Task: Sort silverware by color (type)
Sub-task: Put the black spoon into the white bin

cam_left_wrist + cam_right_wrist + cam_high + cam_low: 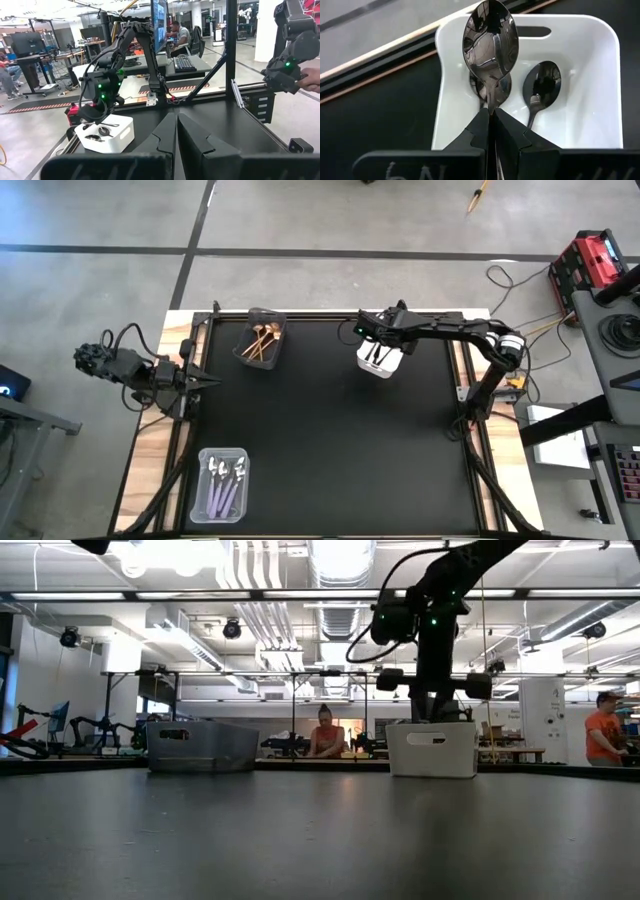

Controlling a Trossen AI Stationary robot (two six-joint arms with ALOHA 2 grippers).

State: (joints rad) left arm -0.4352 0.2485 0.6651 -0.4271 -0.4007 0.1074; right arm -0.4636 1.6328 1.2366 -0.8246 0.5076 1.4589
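Black matting (330, 430) covers the table and carries no loose spoons in the top view; every piece seen sits in a bin or in a grip. Nearest the front edge, the clear bin (222, 484) holds the lilac spoons (224, 486), lying side by side; farther back on the left, the dark bin (261, 340) holds the gold spoons (262, 343); at the back on the right, the white bin (600, 85) holds dark spoons (542, 85), at least two of them resting inside. By that count the sort looks all but done, with one piece left to drop.

That piece is the held spoon (490, 41), dark and shiny, pinched by its handle in the right gripper (491, 120), bowl pointing away from the wrist, directly above the white bin; the fingers are clenched tight on the thin handle. What remains, I judge, is to release it into the bin.

The left gripper (177, 131) waits at the table's left edge, clenched on nothing.
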